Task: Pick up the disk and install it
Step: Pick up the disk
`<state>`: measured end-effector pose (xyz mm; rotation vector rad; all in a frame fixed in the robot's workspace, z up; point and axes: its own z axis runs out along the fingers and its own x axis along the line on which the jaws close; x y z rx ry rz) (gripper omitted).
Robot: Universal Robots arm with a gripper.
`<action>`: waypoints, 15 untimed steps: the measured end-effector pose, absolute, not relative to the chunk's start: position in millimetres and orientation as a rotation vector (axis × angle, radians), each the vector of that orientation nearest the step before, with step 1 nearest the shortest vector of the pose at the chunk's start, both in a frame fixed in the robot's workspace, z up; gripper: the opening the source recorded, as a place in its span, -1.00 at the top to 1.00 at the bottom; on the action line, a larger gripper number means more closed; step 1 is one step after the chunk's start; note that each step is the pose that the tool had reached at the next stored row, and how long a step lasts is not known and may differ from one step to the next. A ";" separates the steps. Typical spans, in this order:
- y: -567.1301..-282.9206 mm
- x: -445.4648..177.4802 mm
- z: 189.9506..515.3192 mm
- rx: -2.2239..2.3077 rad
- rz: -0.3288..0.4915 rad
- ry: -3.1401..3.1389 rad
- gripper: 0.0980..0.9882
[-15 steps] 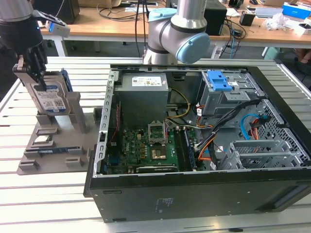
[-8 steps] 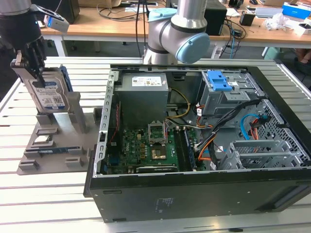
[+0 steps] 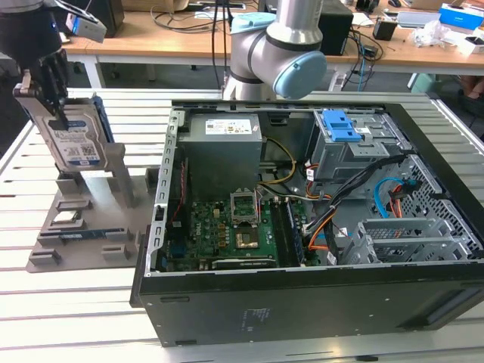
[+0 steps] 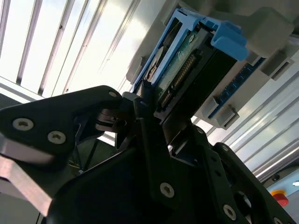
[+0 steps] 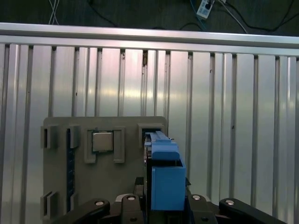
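Observation:
The disk [image 3: 76, 140] is a silver-grey drive with a white-and-blue label and a blue plastic frame. It stands on edge, slightly tilted, over the grey parts holder [image 3: 83, 231] at the exterior view's left. My black gripper [image 3: 45, 91] comes down on its top edge and is shut on it. In the second wrist view the disk [image 4: 187, 70] sits between the jaws of the gripper [image 4: 149, 105], connector side showing. In the first wrist view the disk's blue frame [image 5: 164, 175] rises from the gripper [image 5: 161, 203], above the holder [image 5: 60, 182].
An open computer case [image 3: 302, 227] lies to the exterior view's right of the holder, with a drive bay and blue latch [image 3: 340, 125] at its far side. The arm's base [image 3: 280, 53] stands behind it. A small square chip [image 5: 102, 141] rests in the holder. Slatted metal table [image 5: 233, 116] all around.

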<state>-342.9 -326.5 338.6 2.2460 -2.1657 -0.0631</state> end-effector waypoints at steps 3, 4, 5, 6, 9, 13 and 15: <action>-325.7 -342.3 343.9 2.246 -0.063 -2.166 0.40; -325.4 -342.1 345.8 2.246 -0.063 -2.166 0.40; -325.1 -341.9 348.0 2.246 -0.063 -2.166 0.40; -324.9 -341.7 349.3 2.246 -0.063 -2.166 0.40; -324.3 -341.2 353.5 2.246 -0.063 -2.166 0.40; -322.3 -339.5 367.9 2.246 -0.063 -2.166 0.40; -318.8 -336.0 391.3 2.246 -0.063 -2.166 0.40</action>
